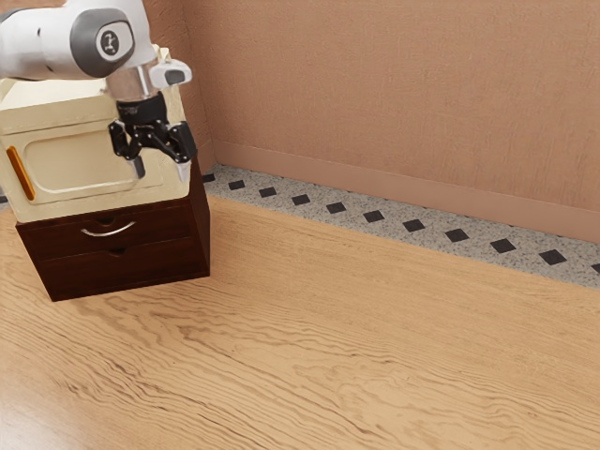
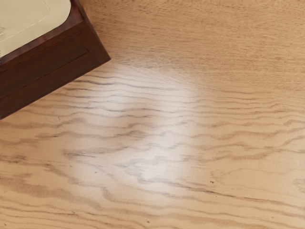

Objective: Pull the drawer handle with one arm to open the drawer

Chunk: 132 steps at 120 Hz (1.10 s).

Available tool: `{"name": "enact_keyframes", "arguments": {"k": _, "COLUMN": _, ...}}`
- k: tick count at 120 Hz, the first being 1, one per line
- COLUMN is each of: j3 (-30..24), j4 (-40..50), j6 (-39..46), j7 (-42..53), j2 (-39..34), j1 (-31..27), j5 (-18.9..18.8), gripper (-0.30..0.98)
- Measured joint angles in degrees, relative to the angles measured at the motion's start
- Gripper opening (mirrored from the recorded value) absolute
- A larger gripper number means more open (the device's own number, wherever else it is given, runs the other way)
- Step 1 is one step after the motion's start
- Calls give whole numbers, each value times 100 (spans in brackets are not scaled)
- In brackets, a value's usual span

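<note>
1. In the exterior view, you had the gripper (image 1: 160,171) with its two fingers spread wide apart and nothing held between them, pointing downward.
2. In that view it appeared against the face of the cream box (image 1: 80,161), which sat on the dark brown cabinet (image 1: 200,225) and had an orange strip (image 1: 21,173) on its front.
3. Your target, the curved silver handle (image 1: 109,232), was on the front of the upper drawer (image 1: 159,231), lower in the exterior view than the gripper and toward that view's left, apart from the fingers.
4. You had that drawer closed, its front in line with the lower drawer (image 1: 141,266).
5. Behind the wooden surface (image 1: 328,347) ran a speckled strip with black diamonds (image 1: 356,213), along the foot of a brownish-pink wall (image 1: 394,94).
6. In the wrist view, you saw a corner of the cabinet with part of the cream box on it, and beside them the wood grain under a pale shine (image 2: 162,129).
</note>
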<state>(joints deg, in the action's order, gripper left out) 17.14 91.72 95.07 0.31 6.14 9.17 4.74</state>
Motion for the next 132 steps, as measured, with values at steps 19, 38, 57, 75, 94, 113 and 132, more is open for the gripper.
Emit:
{"name": "enact_keyframes", "arguments": {"k": 19, "j3": -4, "j4": -41, "j6": 249, "j7": 5, "j2": -26, "j1": 57, "j5": -8, "gripper": 69}}
{"name": "enact_keyframes", "arguments": {"k": 38, "j3": 9, "j4": 235, "j6": 313, "j7": 10, "j2": -247, "j1": 172, "j5": -125, "gripper": 69}}
{"name": "enact_keyframes", "arguments": {"k": 57, "j3": 44, "j4": 1625, "j6": 450, "j7": 354, "j2": -1234, "j1": 408, "j5": -504, "gripper": 69}}
{"name": "enact_keyframes", "arguments": {"k": 75, "j3": 208, "j4": 3012, "j6": 1065, "j7": 1235, "j2": -1856, "j1": 335, "j5": -827, "gripper": 69}}
{"name": "enact_keyframes", "arguments": {"k": 94, "j3": 507, "j4": 3837, "j6": 1752, "j7": 2113, "j2": -2231, "j1": 311, "j5": -1223, "gripper": 69}}
{"name": "enact_keyframes", "arguments": {"k": 113, "j3": 792, "j4": 4265, "j6": 2706, "j7": 2969, "j2": -2338, "j1": 305, "j5": -1480, "gripper": 69}}
{"name": "enact_keyframes", "arguments": {"k": 132, "j3": 1055, "j4": 4418, "j6": 3554, "j7": 3765, "j2": -2261, "j1": 298, "j5": -1763, "gripper": 69}}
